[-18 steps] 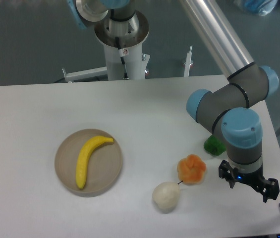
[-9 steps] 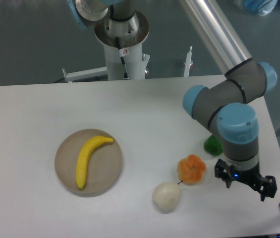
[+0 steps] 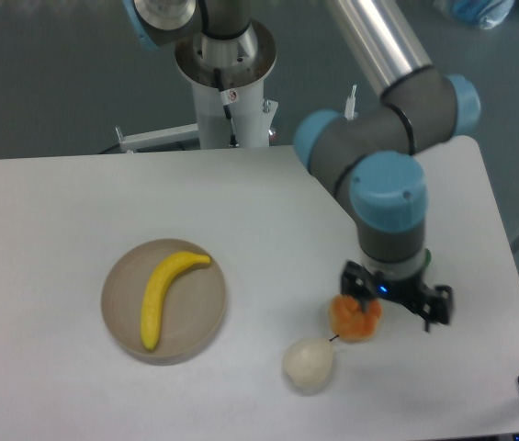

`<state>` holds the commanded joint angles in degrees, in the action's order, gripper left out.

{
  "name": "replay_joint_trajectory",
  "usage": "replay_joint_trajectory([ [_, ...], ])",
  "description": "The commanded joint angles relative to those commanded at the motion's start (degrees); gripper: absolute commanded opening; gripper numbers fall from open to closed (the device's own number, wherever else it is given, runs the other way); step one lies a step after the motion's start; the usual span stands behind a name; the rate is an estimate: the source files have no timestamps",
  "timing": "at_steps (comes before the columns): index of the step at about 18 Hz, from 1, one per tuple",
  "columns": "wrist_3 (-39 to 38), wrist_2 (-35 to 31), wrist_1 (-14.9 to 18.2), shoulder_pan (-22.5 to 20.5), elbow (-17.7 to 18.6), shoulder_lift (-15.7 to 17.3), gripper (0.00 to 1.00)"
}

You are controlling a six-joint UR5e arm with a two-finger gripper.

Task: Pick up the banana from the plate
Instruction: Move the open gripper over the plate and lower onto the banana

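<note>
Arm swings left across the bench, toward the plate

Over the last second the hand (image 3: 395,304) has travelled from the right edge of the bench (image 3: 48,202) to a spot directly above the orange fruit (image 3: 355,319), partly covering it (the green item it was masking earlier is now hidden behind the arm). Its two fingers stand apart with nothing between them, so it is open and empty. The banana (image 3: 162,294) has not moved: it lies curved on the plate (image 3: 207,317), at the left of the bench, well apart from the hand. The white round item (image 3: 308,364) sits just below the orange fruit. I judge this to be the approach only; the hand has a good stretch of bench to cross before any descent onto the banana.
</note>
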<state>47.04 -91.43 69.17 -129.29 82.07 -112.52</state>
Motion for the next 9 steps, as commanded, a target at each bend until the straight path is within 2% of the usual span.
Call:
replay_joint_trajectory([
  [3, -5.28, 3.36, -0.26, 3.07, 4.06, 2.91, 1.00],
  [7, -12.31, 3.45, -0.96, 7.73, 6.08, 2.92, 1.00],
  [9, -15.12, 3.45, -5.68, 9.49, 8.18, 2.57, 1.00],
])
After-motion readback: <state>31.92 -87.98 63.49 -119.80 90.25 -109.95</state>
